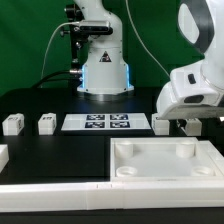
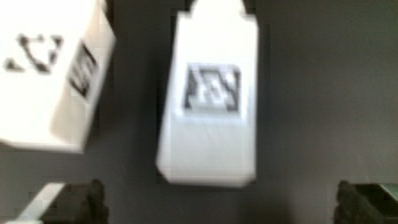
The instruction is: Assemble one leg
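Looks like you're on the pickup: pincer (image 2: pixel 222 205) spread wide above the leg (image 2: pixel 210 100), second leg (image 2: pixel 54 80) just outside one finger, so drop straight and clamp.

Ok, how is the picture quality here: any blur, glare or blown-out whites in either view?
Wrist view: soft throughout, the leg has fuzzy edges and a smeared tag, and the open gripper reads as two dark blurs. Exterior view: sharper, but the white tray-like part is near blown out against the black table, and the arm base gives off a bluish glow.
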Available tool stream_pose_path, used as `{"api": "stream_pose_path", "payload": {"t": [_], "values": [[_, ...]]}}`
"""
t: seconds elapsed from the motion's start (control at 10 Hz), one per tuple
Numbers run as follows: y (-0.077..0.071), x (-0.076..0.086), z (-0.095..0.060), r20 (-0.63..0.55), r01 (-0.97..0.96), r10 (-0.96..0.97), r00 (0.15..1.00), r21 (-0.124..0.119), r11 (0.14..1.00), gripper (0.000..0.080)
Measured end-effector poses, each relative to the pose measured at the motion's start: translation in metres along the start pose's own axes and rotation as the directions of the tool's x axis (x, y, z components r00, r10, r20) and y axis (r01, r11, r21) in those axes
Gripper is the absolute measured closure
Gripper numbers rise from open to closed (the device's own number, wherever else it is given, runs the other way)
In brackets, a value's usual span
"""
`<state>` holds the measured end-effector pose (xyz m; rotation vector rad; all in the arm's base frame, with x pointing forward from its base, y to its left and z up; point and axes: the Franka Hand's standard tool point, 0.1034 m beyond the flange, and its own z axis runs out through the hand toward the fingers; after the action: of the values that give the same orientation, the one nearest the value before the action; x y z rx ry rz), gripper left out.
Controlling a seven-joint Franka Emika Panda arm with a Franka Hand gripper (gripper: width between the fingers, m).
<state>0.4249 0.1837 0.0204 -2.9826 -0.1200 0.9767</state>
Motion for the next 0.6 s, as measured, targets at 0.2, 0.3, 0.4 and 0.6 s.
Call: {"api": "stream_pose_path", "payload": {"t": [0.2,0.3,0.4,0.6], "values": [[0.002,-0.006,0.011,0.034,0.004,-0.004,0.999,-0.006,1.000,0.0150],[0.001,-0.004,0.014,0.025,0.004,-0.004,1.000,-0.003,1.000,0.0150],[0.002,-0.006,0.016,0.039,0.005,-0.004,0.999,-0.006,1.000,0.0150],[0.007,-0.017,0.022,0.264,0.013,-0.005,0.965,-0.028,1.000,0.0150]]}}
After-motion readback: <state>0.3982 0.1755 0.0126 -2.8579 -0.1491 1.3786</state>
